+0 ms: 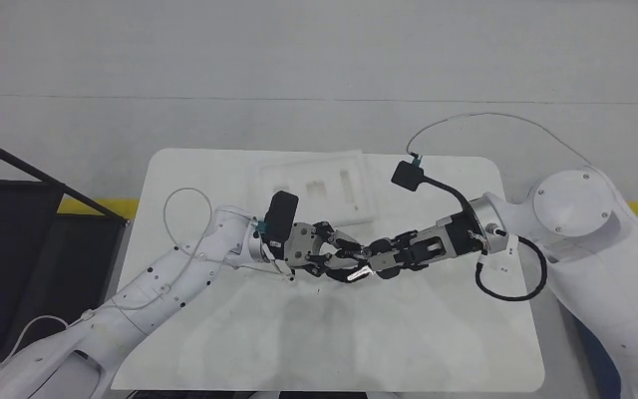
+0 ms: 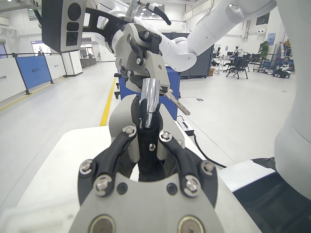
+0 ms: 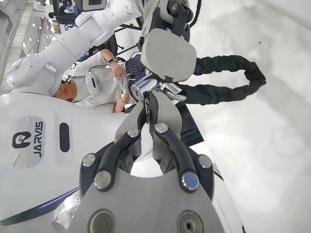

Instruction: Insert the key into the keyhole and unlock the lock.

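1. Lock [image 2: 150,95] is a shiny metal cylinder in the left wrist view, and the left gripper [image 2: 145,112] is clamped on it, so it stands out between the two fingers above the white tabletop [image 2: 48,170]. The right gripper [image 2: 149,77] faces it and is closed on the head of the key [image 2: 178,104]. The blade of the key passes just beside the cylinder, free in the air.
2. In the right wrist view the key [image 3: 146,107] sits edge-on between the fingers of the right gripper [image 3: 148,100], which are pressed together on it. Just beyond them the left gripper [image 3: 155,78] holds the lock [image 3: 143,86]. The round end face with the keyhole [image 3: 137,94] is turned to this camera, and the slot is uncovered. A black cable [image 3: 230,78] makes a loop from the other end of the lock.
3. In the top view the left gripper [image 1: 334,257] and the right gripper [image 1: 367,269] meet tip to tip above the middle of the tabletop [image 1: 469,339]. A white tray [image 1: 314,185] lies behind them.
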`<action>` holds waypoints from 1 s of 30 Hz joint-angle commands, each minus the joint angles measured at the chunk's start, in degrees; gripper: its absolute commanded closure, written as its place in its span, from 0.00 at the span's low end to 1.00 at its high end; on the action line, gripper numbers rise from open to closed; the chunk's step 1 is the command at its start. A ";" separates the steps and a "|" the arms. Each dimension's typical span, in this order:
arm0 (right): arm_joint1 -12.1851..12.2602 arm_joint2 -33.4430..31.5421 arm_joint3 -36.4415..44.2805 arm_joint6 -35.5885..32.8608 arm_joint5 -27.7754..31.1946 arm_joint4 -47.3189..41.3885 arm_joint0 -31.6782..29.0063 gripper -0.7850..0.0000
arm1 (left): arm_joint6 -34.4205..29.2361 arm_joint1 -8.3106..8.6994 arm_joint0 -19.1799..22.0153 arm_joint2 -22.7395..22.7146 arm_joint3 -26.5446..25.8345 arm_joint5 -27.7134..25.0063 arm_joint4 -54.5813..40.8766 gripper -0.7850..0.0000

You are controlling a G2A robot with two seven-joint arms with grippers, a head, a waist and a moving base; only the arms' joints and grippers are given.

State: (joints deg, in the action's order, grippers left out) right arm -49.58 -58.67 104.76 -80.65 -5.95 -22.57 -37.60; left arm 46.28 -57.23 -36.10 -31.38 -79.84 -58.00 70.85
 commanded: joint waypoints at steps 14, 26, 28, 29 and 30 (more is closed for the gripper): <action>-0.53 1.38 -0.63 1.03 0.63 -0.92 0.96 1.00 | 0.00 0.25 1.68 2.78 0.60 0.00 -1.42 1.00; 0.69 -2.94 -0.31 -1.39 -0.47 2.65 1.40 1.00 | 0.00 0.95 0.61 1.43 2.56 0.00 -1.30 1.00; 0.84 -3.80 0.33 -1.44 -0.79 3.06 2.18 1.00 | 0.00 1.14 0.12 0.97 2.72 0.00 -0.79 1.00; 0.89 -4.10 0.76 -1.49 -0.88 3.50 2.70 1.00 | 0.00 1.24 -0.11 0.73 2.76 0.00 -0.55 1.00; 0.94 -4.30 1.22 -1.54 -0.95 4.11 3.25 1.00 | -0.05 1.32 -0.36 0.51 2.83 0.00 -0.45 1.00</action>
State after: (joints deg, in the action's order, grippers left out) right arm -48.68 -62.77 105.54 -82.15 -6.83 -19.02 -34.92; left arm 46.28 -56.00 -36.20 -30.65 -77.07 -58.00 70.25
